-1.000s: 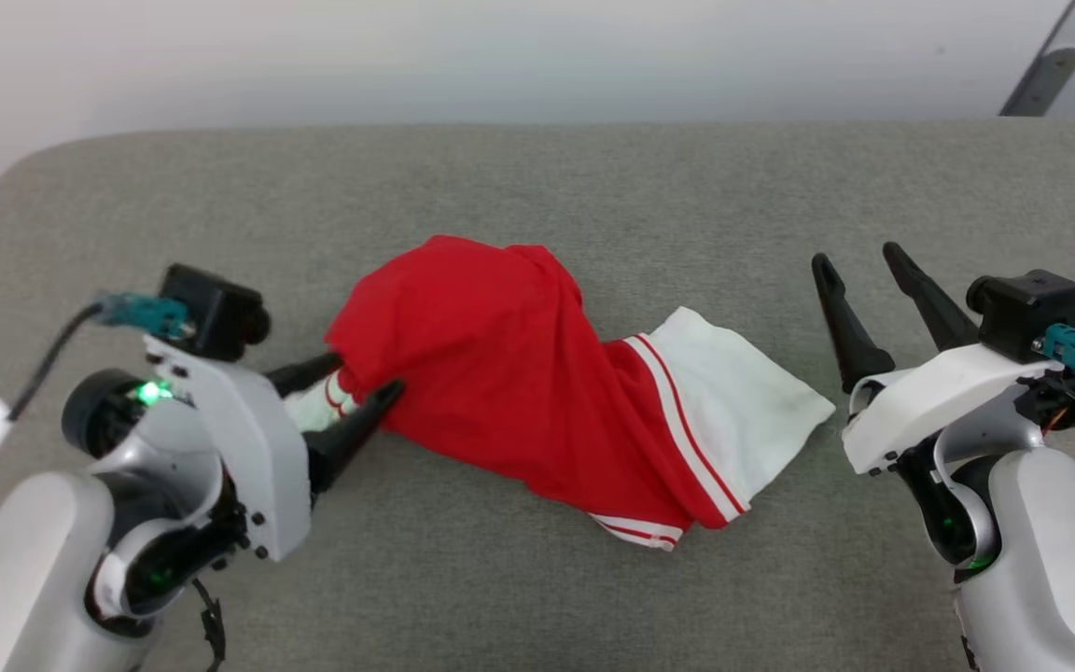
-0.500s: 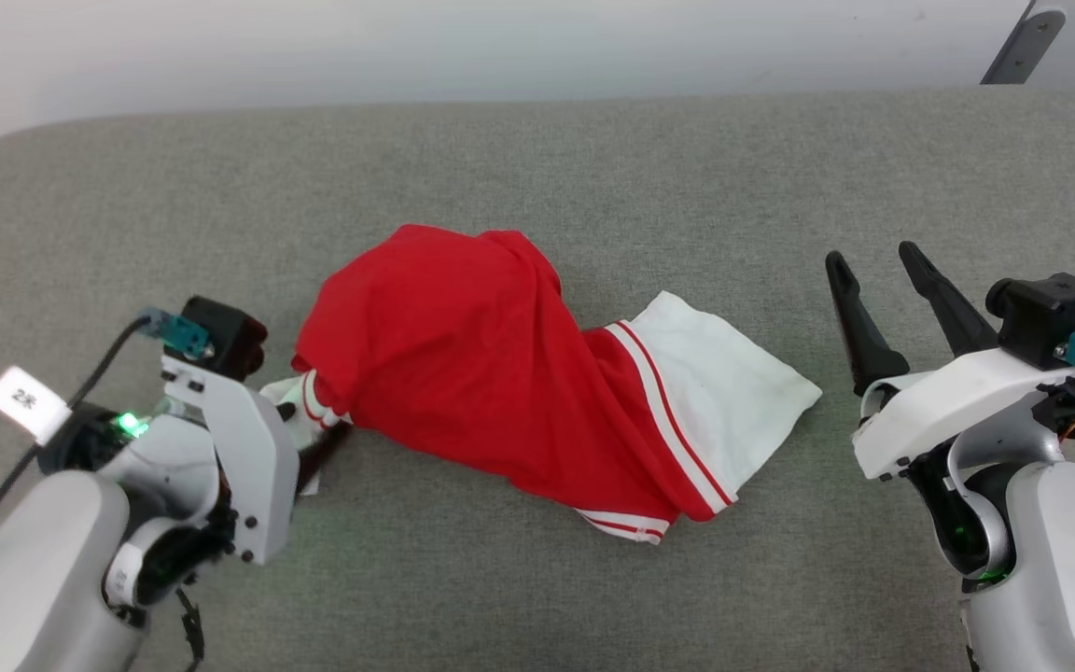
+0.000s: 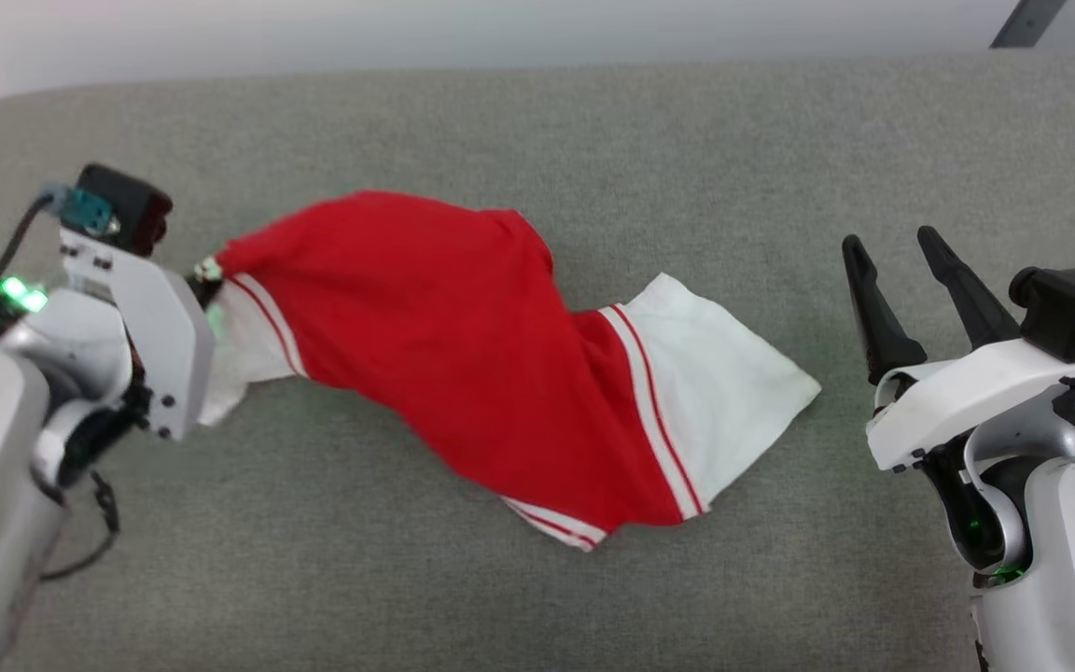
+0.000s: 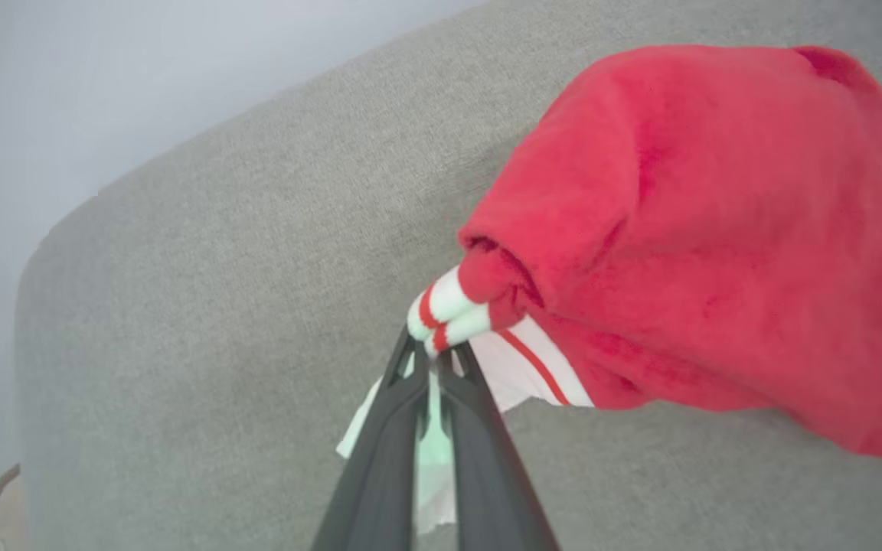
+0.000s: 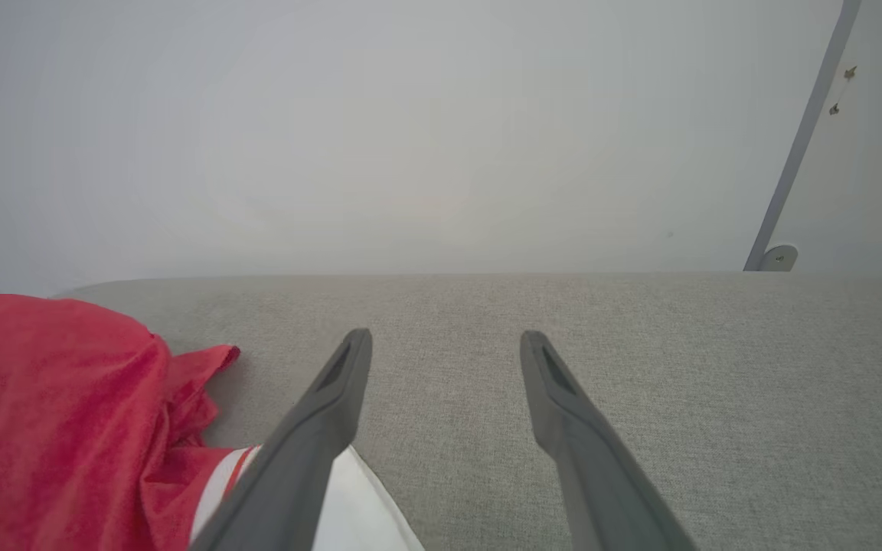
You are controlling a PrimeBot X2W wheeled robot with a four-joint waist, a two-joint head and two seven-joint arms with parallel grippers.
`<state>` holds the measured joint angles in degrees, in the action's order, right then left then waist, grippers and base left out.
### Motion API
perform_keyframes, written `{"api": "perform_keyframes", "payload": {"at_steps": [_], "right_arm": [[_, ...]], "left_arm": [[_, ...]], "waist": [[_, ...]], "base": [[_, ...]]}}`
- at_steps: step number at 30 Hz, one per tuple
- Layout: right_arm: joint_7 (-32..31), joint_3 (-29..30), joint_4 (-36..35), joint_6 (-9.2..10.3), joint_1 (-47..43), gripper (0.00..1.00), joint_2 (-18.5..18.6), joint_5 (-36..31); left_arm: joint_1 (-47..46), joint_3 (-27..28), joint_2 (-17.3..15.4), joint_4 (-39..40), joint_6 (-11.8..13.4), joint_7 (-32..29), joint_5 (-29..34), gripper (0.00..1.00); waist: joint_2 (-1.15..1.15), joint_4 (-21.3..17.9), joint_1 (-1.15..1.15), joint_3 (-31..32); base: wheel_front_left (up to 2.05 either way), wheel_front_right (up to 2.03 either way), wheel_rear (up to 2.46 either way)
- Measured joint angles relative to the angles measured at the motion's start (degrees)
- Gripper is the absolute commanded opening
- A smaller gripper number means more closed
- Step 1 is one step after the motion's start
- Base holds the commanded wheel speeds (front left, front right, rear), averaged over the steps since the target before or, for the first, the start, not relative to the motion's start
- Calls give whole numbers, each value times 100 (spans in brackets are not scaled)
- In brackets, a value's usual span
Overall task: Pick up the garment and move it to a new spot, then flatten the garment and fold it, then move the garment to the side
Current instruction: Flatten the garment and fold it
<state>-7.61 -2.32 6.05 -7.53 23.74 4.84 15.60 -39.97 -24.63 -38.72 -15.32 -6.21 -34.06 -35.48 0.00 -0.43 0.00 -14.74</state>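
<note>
Change at the left gripper (image 4: 432,358), 9 o'clock: fingers that stood spread either side of the striped cuff (image 4: 445,310) a second ago are now pressed together, pinching it. The garment (image 3: 463,373), mid-way on the grey pad (image 3: 593,121), was a bunched heap and is now drawn out long from 9 to 4 o'clock. Pinched end looks raised and pulled toward 9. White sleeve (image 3: 724,373) at 4 o'clock lies about where it was, flat on the pad. Head camera has tipped too, so part of the shift is only the view. The right gripper (image 3: 889,241), 3 o'clock: spread wide, holding nothing, just beside the white sleeve. Reading: pick-up begun one-handed; most cloth resting, move barely started.
</note>
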Motion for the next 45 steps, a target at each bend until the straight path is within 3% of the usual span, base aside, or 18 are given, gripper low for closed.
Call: {"api": "perform_keyframes", "payload": {"at_steps": [4, 5, 7, 10, 12, 14, 15, 16, 17, 24, 31, 38, 45], "right_arm": [[-48, -25, -74, 0, 12, 100, -16, -15], [-53, -30, -87, 0, 18, 100, -23, -19], [-74, -34, -105, 0, 21, 100, -27, -32], [-81, -37, -137, 0, 22, 100, -36, -47], [-99, -41, -147, 0, 22, 100, -43, -53], [-99, -53, -146, 0, 22, 100, -48, -57], [-99, -59, -147, 0, 22, 100, -52, -63], [-103, -67, -147, 0, 22, 100, -55, -65], [-107, -75, -148, 0, 22, 100, -57, -64], [-160, -131, -161, 0, 9, 100, -71, -62], [-405, -275, -161, 0, -216, 100, -58, 65], [-1040, -385, -78, 0, -469, 100, -47, 204], [-1939, -278, 0, 0, -649, 100, -34, 200]], "left_arm": [[-395, -200, -52, -633, -74, 305, 178, 0], [-480, -256, -47, -795, -87, 377, 213, 13], [-617, -361, -11, -1148, -92, 498, 236, 8], [-789, -527, 73, -1610, -113, 731, 238, 16], [-904, -622, 130, -1925, -116, 860, 233, 36], [-963, -728, 188, -2184, -118, 938, 165, 37], [-997, -781, 222, -2310, -118, 947, 111, 48], [-1035, -838, 233, -2406, -118, 994, 79, 91], [-1079, -879, 249, -2479, -118, 1040, 33, 100], [-1244, -1105, 233, -2750, -118, 1246, -436, 100], [-1255, -1254, 16, -2514, -119, 1562, -831, 100], [-1017, -1112, -225, -2124, -119, 2011, -1067, 100], [-299, -745, -419, -1291, 174, 2819, -1290, 100]], "waist": [[0, -57, 0, -153], [0, -76, 0, -190], [0, -114, 0, -259], [0, -172, 0, -344], [0, -201, 0, -389], [0, -222, 0, -417], [0, -229, 0, -426], [0, -232, 0, -431], [0, -230, 0, -431], [0, -167, 0, -376], [0, -89, 0, -231], [0, -20, 0, -74], [0, 103, 0, 116]], "base": [[0, 0, 0], [0, 0, 0], [0, 0, 0], [0, 0, 0], [0, 0, 0], [0, 0, 0], [0, 0, 0], [0, 0, 0], [0, 0, 0], [0, 0, 0], [0, 0, 0], [0, 0, 0], [0, 0, 0]]}}
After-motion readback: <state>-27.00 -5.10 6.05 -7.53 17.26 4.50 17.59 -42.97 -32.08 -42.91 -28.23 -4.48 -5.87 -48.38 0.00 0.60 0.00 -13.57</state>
